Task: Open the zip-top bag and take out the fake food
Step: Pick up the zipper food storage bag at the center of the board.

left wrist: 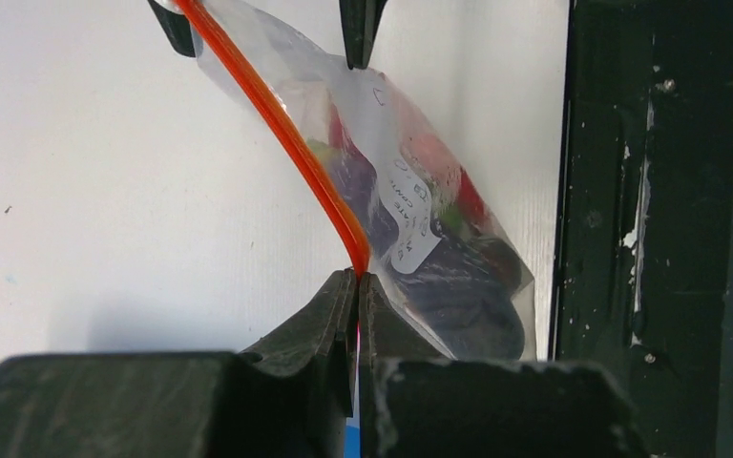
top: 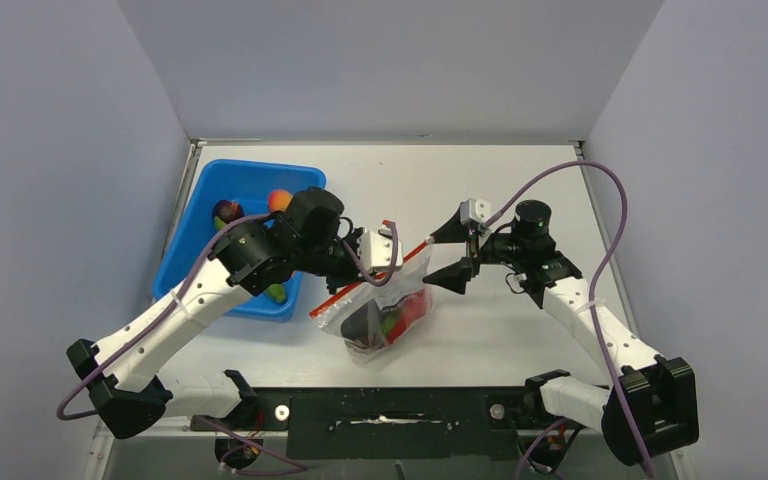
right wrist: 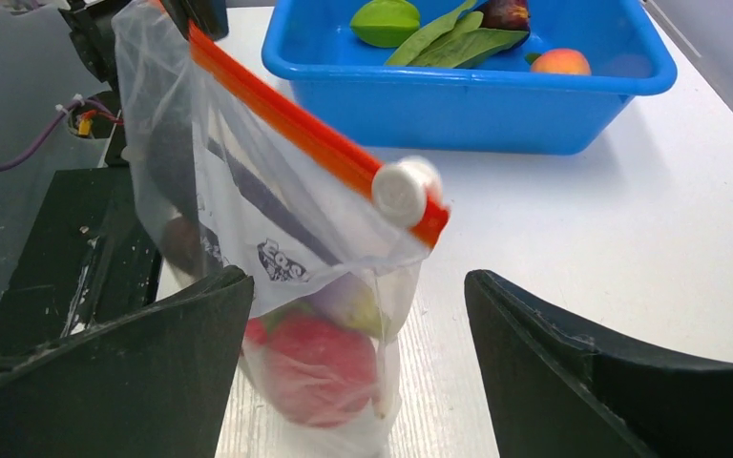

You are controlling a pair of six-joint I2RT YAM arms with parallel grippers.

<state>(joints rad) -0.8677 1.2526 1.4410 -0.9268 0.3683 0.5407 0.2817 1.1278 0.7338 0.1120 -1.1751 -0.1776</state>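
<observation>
Top external: zip-top bag (top: 388,318) zipper diagonal, left tool (top: 343,287) to right tool (top: 447,253)

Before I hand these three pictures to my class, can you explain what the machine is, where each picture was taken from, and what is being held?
It is two robot arms fixed to a table, each ending in a two-finger gripper. The wide picture looks down from above; the other two come from cameras on each wrist. The left gripper is shut on the orange zipper edge of a clear bag holding toy food. The right gripper is open around the bag's other end. A blue tub holds more toys.
</observation>
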